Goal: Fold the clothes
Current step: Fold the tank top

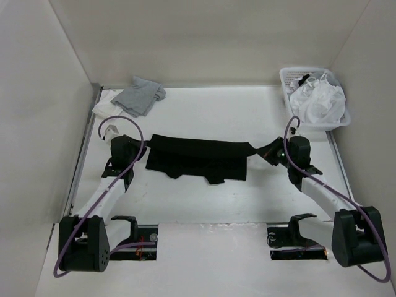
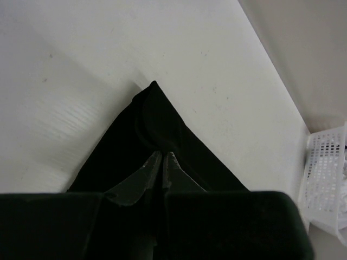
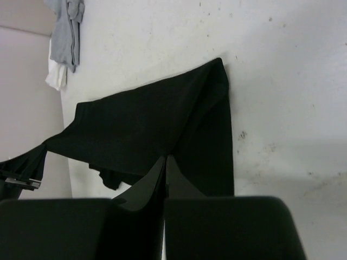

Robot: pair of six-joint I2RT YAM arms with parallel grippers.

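Top external view: the black T-shirt [image 1: 198, 158] lies as a long band across the middle of the counter [image 1: 204, 207], well apart from every edge. The left pincer [image 1: 141, 148] holds its left end and the right pincer [image 1: 271, 152] its right end, which is drawn up slightly off the surface. Judgement: the step in hand is a fold carried by both ends. It calls for the two arms to travel together at equal height with the cloth kept taut, since the near hem hangs uneven and the thin fabric could bunch or slip. A grey garment [image 1: 141, 96] lies at the far left corner. A white basket [image 1: 344, 121] holding white garments [image 1: 318, 100] stands at the far right corner. Both are clear of the work. Left wrist view: the jaws are together, clamped on a pointed corner of the black T-shirt, with the basket at the right edge of the picture. Right wrist view: the jaws are likewise closed on the cloth, which spreads flat toward the grey garment. The counter is white, faintly speckled and scuffed, enclosed by plain pale walls [image 1: 204, 37].
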